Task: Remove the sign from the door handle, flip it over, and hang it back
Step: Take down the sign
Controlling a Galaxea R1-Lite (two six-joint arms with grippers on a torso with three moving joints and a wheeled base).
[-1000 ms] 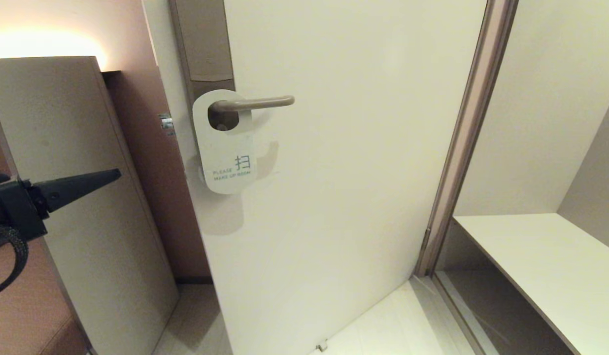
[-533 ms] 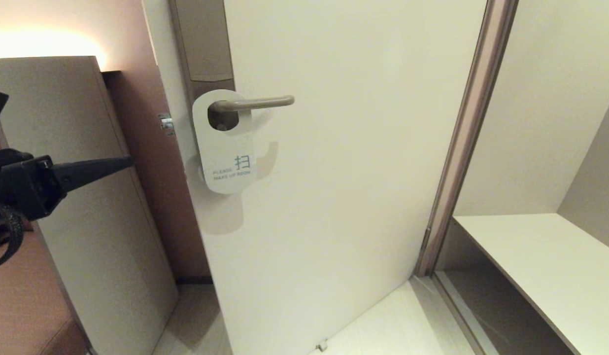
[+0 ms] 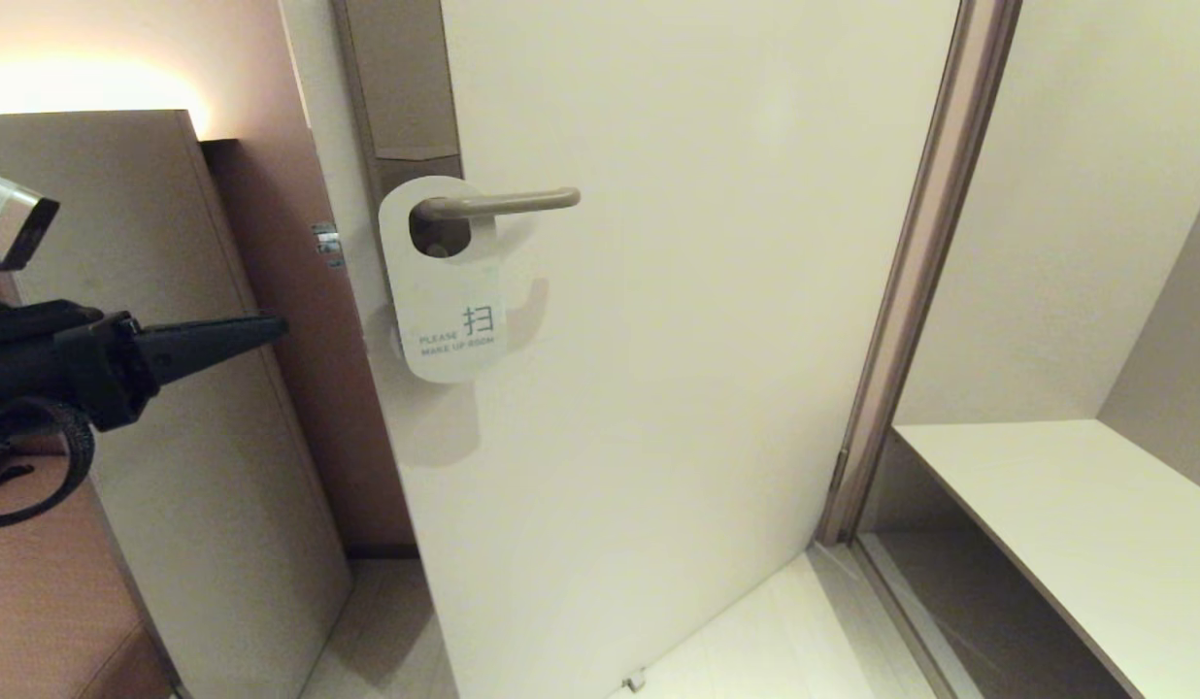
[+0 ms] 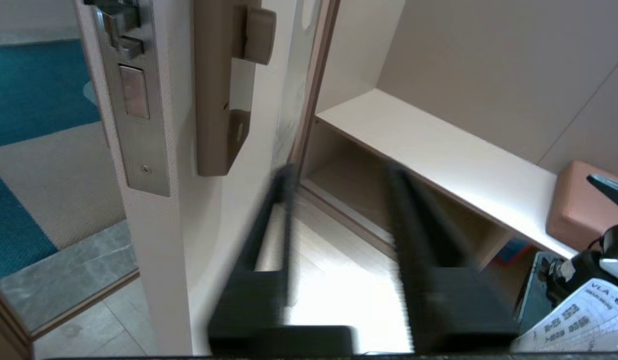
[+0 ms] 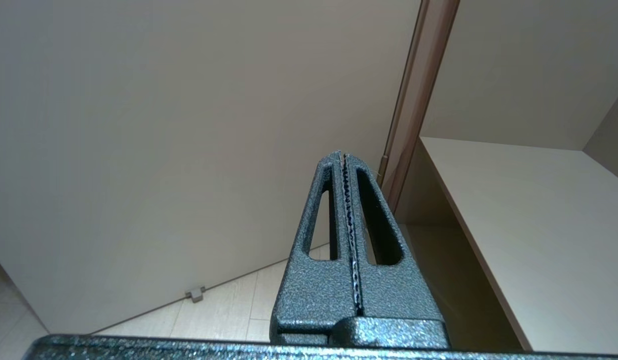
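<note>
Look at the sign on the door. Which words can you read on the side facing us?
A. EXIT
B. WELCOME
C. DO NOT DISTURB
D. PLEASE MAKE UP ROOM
D, because the sign hangs from the door handle with its white face outward, and that face carries blue lettering reading PLEASE MAKE UP ROOM.

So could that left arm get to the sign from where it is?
Probably yes. The left gripper is off to the sign's left, fingers apart and pointing toward it, with nothing between them. The sign hangs on the handle, white face out, its lower edge free to grab.
</note>
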